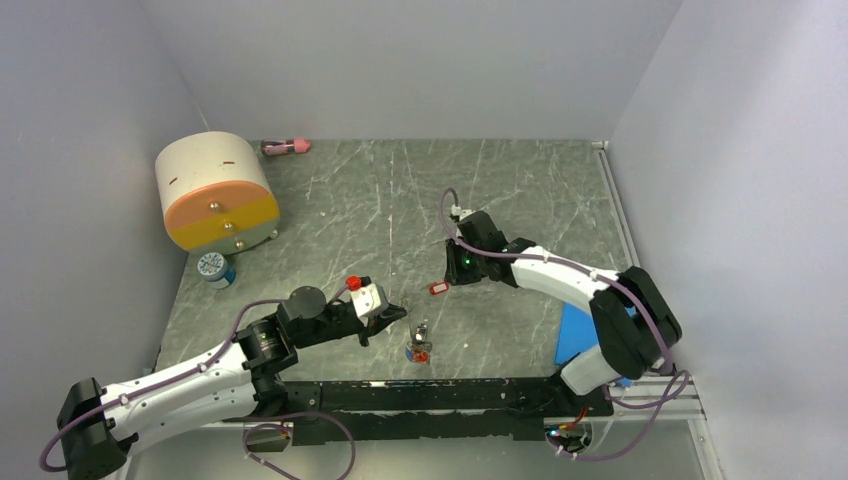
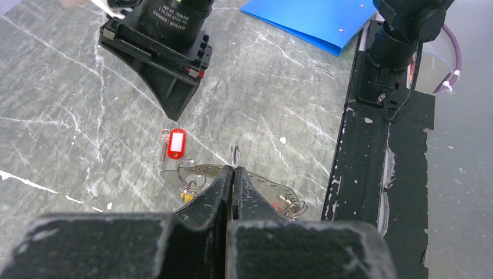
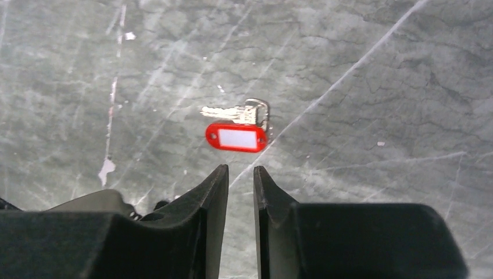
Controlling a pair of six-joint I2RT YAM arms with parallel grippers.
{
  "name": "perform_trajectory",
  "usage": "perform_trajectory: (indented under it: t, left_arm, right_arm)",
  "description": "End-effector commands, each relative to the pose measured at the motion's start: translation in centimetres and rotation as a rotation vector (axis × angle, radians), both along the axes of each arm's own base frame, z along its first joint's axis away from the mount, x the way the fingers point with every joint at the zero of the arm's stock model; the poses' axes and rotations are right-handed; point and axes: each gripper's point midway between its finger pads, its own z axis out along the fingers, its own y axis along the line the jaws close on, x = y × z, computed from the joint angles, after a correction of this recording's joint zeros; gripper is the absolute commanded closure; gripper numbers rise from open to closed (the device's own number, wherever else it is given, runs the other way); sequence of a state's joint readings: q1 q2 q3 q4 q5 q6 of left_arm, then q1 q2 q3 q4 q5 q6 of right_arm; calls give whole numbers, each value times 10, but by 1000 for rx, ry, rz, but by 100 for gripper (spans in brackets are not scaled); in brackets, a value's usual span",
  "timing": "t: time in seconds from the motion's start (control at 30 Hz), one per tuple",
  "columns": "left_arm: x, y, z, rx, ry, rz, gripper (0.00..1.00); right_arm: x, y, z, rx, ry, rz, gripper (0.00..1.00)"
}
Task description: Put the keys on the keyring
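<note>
Setting: a grey marbled tabletop (image 1: 350, 200) enclosed by pale walls, with two black-and-white robot arms based at the near edge.
Left gripper (image 2: 234, 170): clenched. Its two black fingers are pressed together, and a thin wire loop stands upright, pinched at their tips.
Keyring: a thin wire ring with a flat, pale silver plate (image 2: 273, 187). It hangs in the air from the left fingertips, near the front edge and between the two arms (image 1: 420, 338).
Keys at the keyring: small metal pieces cluster around the plate, with a brass-coloured bit on one side (image 2: 187, 196) and a red spot visible from above. Too small to tell whether they are threaded on.
Red-tagged key: a silver key joined to a bright red plastic tag with a white label (image 3: 237, 137). It lies flat on the table by itself, near the keyring but apart from it.
Right gripper (image 3: 240, 170): released. The jaws stand slightly apart with nothing between them, hovering just beside the red-tagged key without touching it.
Background: a large cream-and-orange drum (image 1: 215, 190) stands at the far left. A blue sheet (image 1: 578, 335) lies by the right arm's base.
</note>
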State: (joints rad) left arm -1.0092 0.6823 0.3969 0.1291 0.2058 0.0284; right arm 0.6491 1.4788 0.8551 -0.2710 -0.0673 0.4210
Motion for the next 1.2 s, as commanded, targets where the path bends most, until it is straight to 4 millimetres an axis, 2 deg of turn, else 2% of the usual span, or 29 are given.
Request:
perform_trajectory:
  t: [0.0,0.13,0.33,0.6,0.67,0.77,0.83,1.07,1.17]
  left_arm:
    - [-6,-1,-2,9,35,-19,97]
    - [-5,-1,-2,5,32,-20,97]
    - [-6,-2,-4,12,37,-21,97]
    - [-4,-1,-5,12,34,-13,97]
    - [-4,-1,-6,13,34,-13,97]
    - [-4,-1,-5,12,34,-13,97]
    - [-4,-1,-6,14,34,-14,98]
    - [-4,0,-7,25,32,-10,98]
    - [-4,1,-6,31,28,-11,97]
  right_arm:
    - [9,1,-12,67,60,-9,71]
    - [10,4,-19,174,114,-12,67]
    - [12,2,-31,262,163,-37,75]
    - [18,7,-39,309,191,-44,77]
    - [20,7,-41,309,195,-50,81]
    - [23,4,-43,292,196,-66,92]
    - [24,2,-43,283,191,-72,100]
    - [21,-4,-30,247,141,-36,100]
    - [19,-8,-16,232,89,13,100]
